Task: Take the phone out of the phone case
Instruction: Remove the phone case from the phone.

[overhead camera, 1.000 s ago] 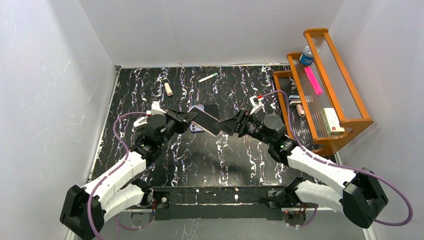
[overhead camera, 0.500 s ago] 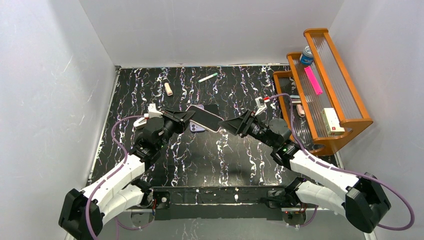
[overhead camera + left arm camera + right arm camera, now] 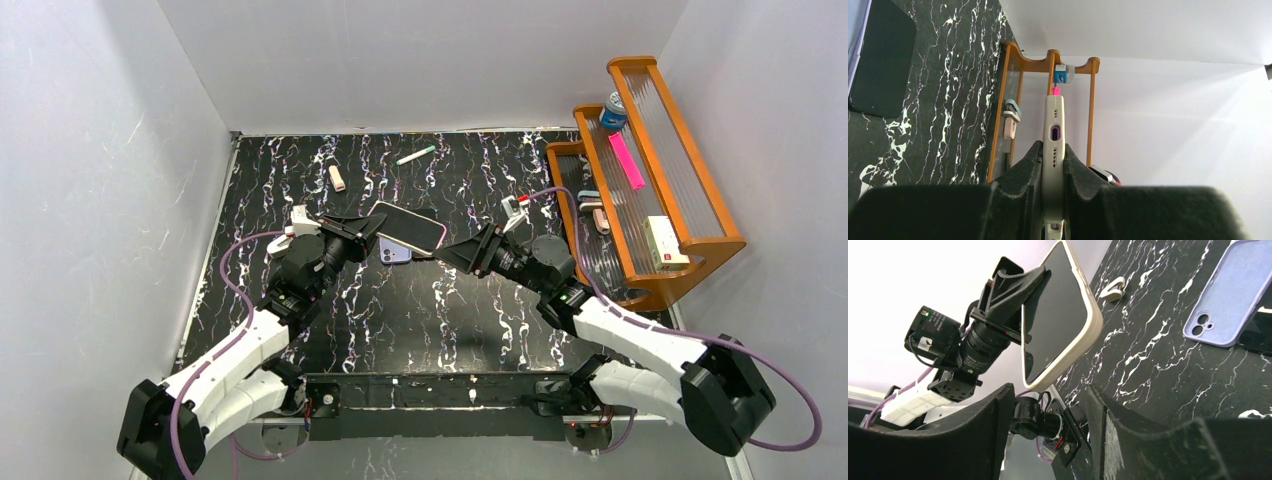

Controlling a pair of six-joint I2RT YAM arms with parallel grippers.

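Note:
My left gripper (image 3: pixel 366 231) is shut on a phone in a cream case (image 3: pixel 406 227) and holds it above the table. In the left wrist view the cased phone (image 3: pixel 1053 130) stands edge-on between the fingers (image 3: pixel 1027 167), its port facing the camera. My right gripper (image 3: pixel 452 254) is open and empty, just right of the phone's free end and apart from it. In the right wrist view the phone's dark screen (image 3: pixel 1055 315) faces me above the open gripper (image 3: pixel 1048 407).
A lavender empty case (image 3: pixel 396 254) and a black phone (image 3: pixel 427 214) lie on the table under the held phone. An orange rack (image 3: pixel 690 240) with small items stands at the right. A green pen (image 3: pixel 415 155) and a small pink item (image 3: pixel 338 178) lie at the back.
The right gripper has stayed near the phone's end and closed partway. The left gripper has turned the cased phone a little.

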